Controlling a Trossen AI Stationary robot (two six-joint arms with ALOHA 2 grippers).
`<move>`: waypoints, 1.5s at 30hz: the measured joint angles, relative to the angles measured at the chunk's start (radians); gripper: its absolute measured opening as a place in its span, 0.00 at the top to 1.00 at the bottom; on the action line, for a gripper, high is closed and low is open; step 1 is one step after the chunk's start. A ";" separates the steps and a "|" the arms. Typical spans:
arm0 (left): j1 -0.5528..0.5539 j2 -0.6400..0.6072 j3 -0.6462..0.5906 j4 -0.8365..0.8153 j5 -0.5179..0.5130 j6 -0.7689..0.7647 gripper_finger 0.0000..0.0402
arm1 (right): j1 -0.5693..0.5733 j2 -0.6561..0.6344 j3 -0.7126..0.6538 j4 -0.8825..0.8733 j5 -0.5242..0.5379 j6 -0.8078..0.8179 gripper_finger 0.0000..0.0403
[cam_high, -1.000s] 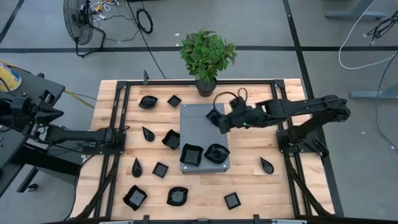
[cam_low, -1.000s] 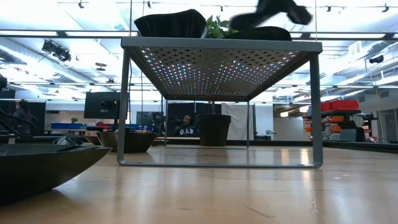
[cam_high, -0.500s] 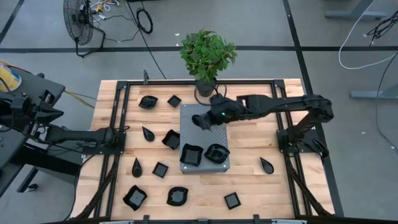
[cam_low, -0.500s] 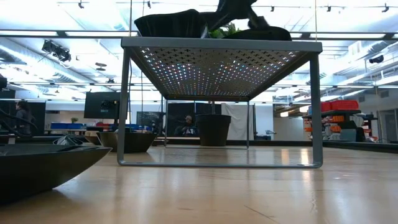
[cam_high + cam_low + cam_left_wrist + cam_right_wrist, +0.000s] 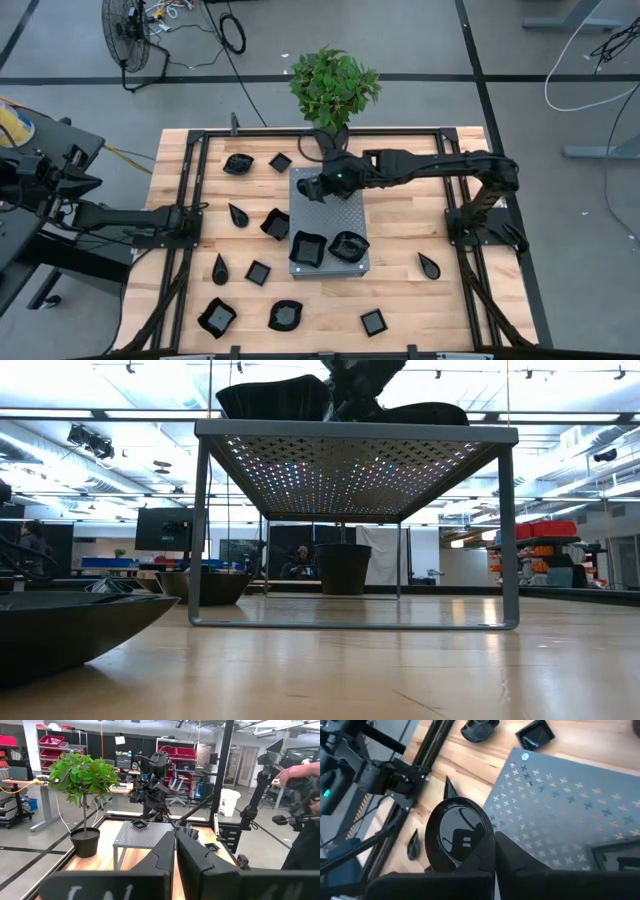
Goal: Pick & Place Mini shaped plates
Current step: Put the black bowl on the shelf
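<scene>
On the near end of the grey perforated slab (image 5: 329, 222) sit two mini shaped plates (image 5: 306, 249). Over the slab's far end the right gripper (image 5: 311, 190) is clenched on a rounded glossy black plate (image 5: 461, 841), held above the surface. The left gripper (image 5: 200, 209), pinched closed and empty, waits at the table's left edge.

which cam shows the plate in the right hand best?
Right wrist view: the rounded plate is in clear sight, pinched at its rim by the right hand above the perforated slab. High view shows only a dark speck. In low and left wrist views I can't make it out.
</scene>
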 joint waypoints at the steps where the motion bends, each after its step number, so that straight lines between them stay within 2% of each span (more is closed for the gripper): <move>1: 0.000 0.000 0.000 0.000 0.000 0.000 0.94 | 0.000 0.005 0.000 0.008 0.004 0.000 1.00; 19: 0.000 0.000 0.000 0.000 0.000 0.000 0.94 | -0.003 0.057 -0.001 -0.049 0.065 0.082 1.00; 45: 0.000 0.000 0.000 0.000 0.000 0.000 0.94 | -0.007 0.124 -0.003 -0.035 0.066 0.150 1.00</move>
